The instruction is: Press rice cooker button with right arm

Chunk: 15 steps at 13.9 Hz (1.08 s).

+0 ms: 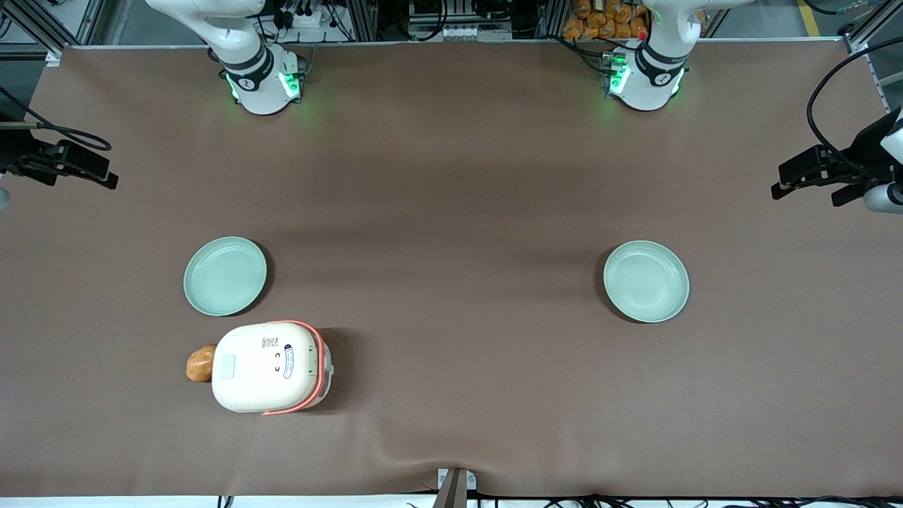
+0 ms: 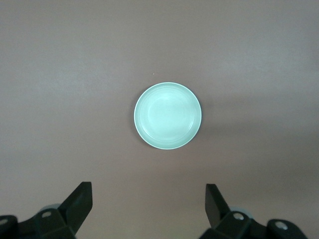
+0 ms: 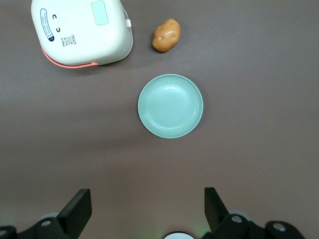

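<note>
a robotics lab, not a home kitchen. brown mat [image 1: 451, 176] stretched over a large bench, two white arm bases [image 1: 262, 77] bolted at its edge, green status lights glowing. aluminium framing [image 1: 367, 17], power strips and loose cables past the bench edge. clamp-mounted cameras [image 1: 67, 162] at both ends. props only: rice cooker [image 1: 268, 367], plates [image 1: 224, 276], potato.

Right arm [image 1: 250, 60]: glossy white casing, dark grey band at the joint, small dark round logo mark on the base, green status lights glowing either side and tinting the bench. Black cables bunch just above the base, upper left of the front frame. Gripper [image 3: 147, 211]: two matte black wedge fingers [image 3: 79, 206], set wide apart, on black mounts with silver screw heads.
</note>
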Available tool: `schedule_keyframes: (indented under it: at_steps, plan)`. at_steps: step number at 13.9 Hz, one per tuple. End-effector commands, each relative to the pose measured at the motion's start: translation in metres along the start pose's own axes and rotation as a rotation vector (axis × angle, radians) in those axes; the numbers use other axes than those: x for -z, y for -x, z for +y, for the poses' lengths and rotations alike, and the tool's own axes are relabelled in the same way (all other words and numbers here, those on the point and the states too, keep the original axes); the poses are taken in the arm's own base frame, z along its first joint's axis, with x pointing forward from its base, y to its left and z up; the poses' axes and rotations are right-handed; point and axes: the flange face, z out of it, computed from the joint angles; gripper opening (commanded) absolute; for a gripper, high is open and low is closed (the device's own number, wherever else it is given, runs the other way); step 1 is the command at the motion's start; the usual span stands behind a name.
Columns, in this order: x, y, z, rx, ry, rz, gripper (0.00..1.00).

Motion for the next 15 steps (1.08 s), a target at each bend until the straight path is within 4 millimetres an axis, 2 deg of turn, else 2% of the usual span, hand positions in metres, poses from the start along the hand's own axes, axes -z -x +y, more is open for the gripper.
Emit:
schedule_keyframes:
  at_steps: [1, 5, 8, 11, 15]
  plan:
    - [0.001, 0.003, -0.002, 0.004, -0.075, -0.007, 1.00]
    - [0.002, 0.000, -0.010, 0.021, -0.100, 0.006, 1.00]
    - [0.003, -0.012, -0.012, 0.061, -0.101, 0.072, 1.00]
    - [-0.012, -0.033, -0.014, 0.066, -0.105, 0.103, 1.00]
    - [-0.035, -0.073, -0.033, 0.081, -0.117, 0.222, 1.00]
